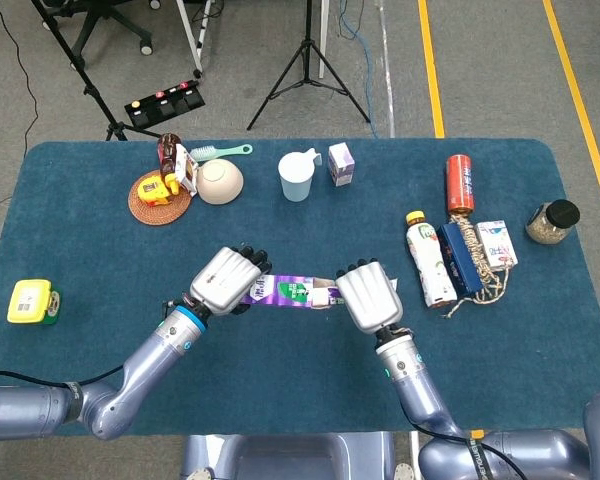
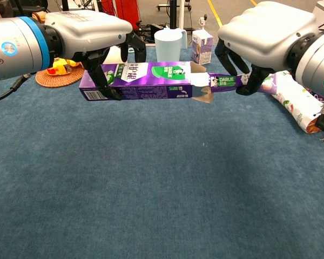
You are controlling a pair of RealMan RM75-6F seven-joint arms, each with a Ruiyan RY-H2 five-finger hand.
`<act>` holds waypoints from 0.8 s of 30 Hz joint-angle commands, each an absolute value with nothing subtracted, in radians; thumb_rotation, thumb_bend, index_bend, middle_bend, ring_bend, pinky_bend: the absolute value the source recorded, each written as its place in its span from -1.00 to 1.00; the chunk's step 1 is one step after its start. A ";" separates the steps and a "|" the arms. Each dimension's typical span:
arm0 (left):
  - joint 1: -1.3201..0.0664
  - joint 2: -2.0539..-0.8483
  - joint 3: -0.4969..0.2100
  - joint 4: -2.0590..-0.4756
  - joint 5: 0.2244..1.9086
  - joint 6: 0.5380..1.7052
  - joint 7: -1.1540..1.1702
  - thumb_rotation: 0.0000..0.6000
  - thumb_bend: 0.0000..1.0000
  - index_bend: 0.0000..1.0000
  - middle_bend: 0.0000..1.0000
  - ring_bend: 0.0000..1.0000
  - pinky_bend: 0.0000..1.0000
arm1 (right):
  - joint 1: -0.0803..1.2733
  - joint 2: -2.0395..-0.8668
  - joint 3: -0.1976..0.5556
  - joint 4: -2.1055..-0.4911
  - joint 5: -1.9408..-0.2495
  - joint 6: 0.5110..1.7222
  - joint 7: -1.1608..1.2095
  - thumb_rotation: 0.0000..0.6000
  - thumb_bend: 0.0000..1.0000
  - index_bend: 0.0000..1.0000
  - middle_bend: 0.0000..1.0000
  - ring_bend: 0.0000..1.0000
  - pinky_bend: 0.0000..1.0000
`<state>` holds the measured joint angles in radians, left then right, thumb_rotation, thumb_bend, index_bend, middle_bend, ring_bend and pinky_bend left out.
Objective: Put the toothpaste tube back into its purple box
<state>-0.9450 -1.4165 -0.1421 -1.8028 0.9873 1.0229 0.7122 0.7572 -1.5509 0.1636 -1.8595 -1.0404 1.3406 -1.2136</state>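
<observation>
Left hand (image 2: 92,33) is reaching in palm-down from the left, fingers curling over and gripping the long purple cardboard toothpaste box (image 2: 143,81), holding it level above the blue carpeted table (image 2: 162,194) with its open flap end facing right. Right hand (image 2: 270,35) is coming in palm-down from the right, fingers pinching the purple toothpaste tube (image 2: 229,82), which is lying in line with the box, its near end sitting at the open flaps. In the head view both hands (image 1: 223,280) (image 1: 370,296) are hovering mid-table, box (image 1: 285,292) bridging between them.

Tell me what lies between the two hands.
In both views, the purple box held by the left hand, and the toothpaste tube the right hand holds at its open end.
</observation>
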 commanded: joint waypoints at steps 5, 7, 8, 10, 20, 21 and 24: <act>-0.953 -1.425 -0.142 -1.809 0.981 1.032 0.727 1.00 -0.57 -0.09 -0.39 -0.38 0.07 | 0.769 -1.563 0.155 -1.869 -1.035 1.354 -1.256 1.00 -0.08 0.22 0.30 0.23 0.38; -0.956 -1.426 -0.143 -1.812 0.976 1.035 0.733 1.00 -0.58 -0.09 -0.39 -0.38 0.07 | 0.773 -1.568 0.151 -1.868 -1.033 1.360 -1.275 1.00 -0.08 0.22 0.30 0.23 0.38; -0.957 -1.426 -0.143 -1.812 0.974 1.036 0.735 1.00 -0.58 -0.09 -0.39 -0.38 0.08 | 0.774 -1.571 0.151 -1.869 -1.030 1.363 -1.281 1.00 -0.08 0.22 0.30 0.23 0.38; -0.958 -1.427 -0.144 -1.814 0.970 1.040 0.738 1.00 -0.57 -0.09 -0.39 -0.38 0.08 | 0.776 -1.576 0.150 -1.869 -1.021 1.366 -1.294 1.00 -0.08 0.22 0.30 0.23 0.38; -0.964 -1.450 -0.143 -1.798 0.945 1.046 0.737 1.00 -0.57 -0.09 -0.39 -0.38 0.08 | 0.793 -1.613 0.148 -1.893 -0.995 1.406 -1.375 1.00 -0.08 0.23 0.30 0.24 0.39; -0.965 -1.454 -0.144 -1.796 0.944 1.047 0.737 1.00 -0.57 -0.09 -0.39 -0.38 0.08 | 0.796 -1.620 0.148 -1.895 -0.992 1.411 -1.386 1.00 -0.08 0.23 0.30 0.24 0.39; -0.967 -1.460 -0.145 -1.795 0.945 1.052 0.740 1.00 -0.57 -0.09 -0.39 -0.38 0.09 | 0.801 -1.632 0.148 -1.898 -0.986 1.419 -1.403 1.00 -0.08 0.24 0.31 0.24 0.40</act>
